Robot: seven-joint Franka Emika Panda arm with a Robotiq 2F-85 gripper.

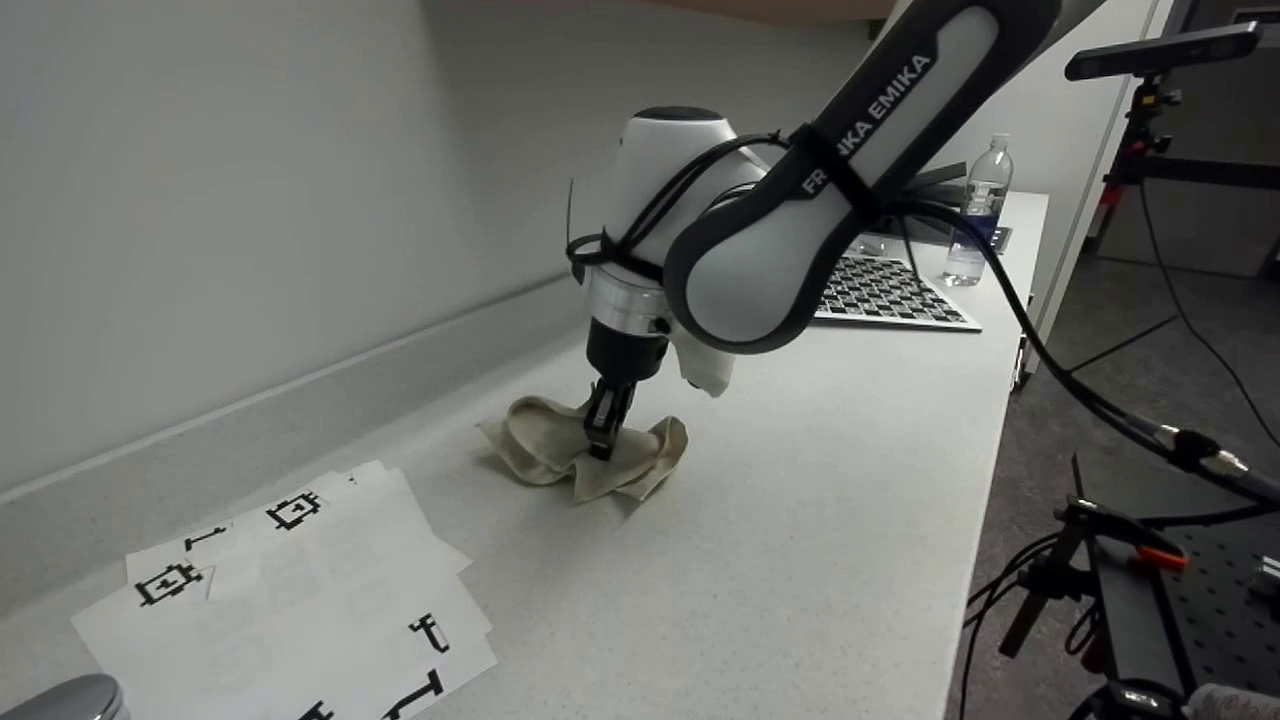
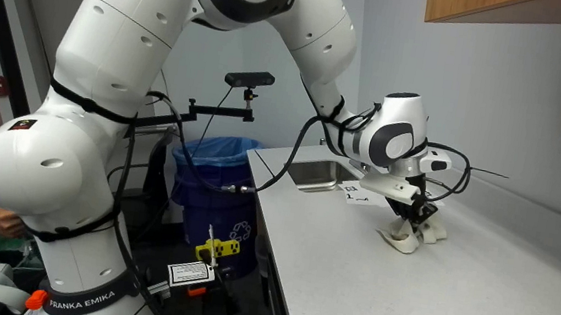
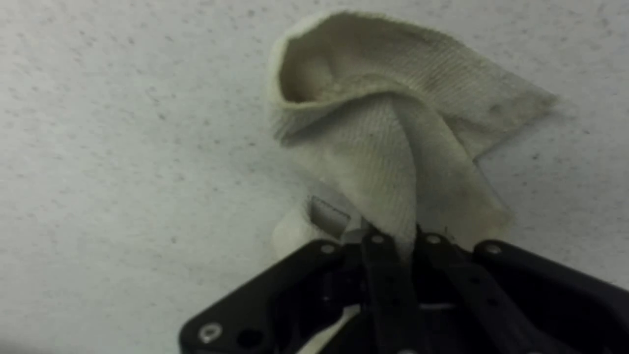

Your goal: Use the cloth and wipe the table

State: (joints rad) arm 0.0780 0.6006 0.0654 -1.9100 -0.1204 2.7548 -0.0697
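Note:
A crumpled beige cloth (image 1: 550, 445) lies bunched on the white speckled table (image 1: 790, 540), near the wall side. It also shows in an exterior view (image 2: 401, 239) and in the wrist view (image 3: 378, 147), with folds and loops spreading out from the jaws. My gripper (image 1: 602, 445) points down at the middle of the cloth and is shut on a pinched fold of it. In the wrist view the fold runs up between the fingers (image 3: 400, 241). The fingertips are hidden in the cloth at table level. The cloth's outer parts rest on the table.
Printed paper sheets (image 1: 300, 610) lie on the table, with a round metal object (image 1: 75, 700) beside them. A checkered board (image 1: 890, 295) and a plastic bottle (image 1: 970, 235) stand behind the arm. A sink (image 2: 317, 177) is set in the table. A cabinet (image 2: 481, 7) hangs above.

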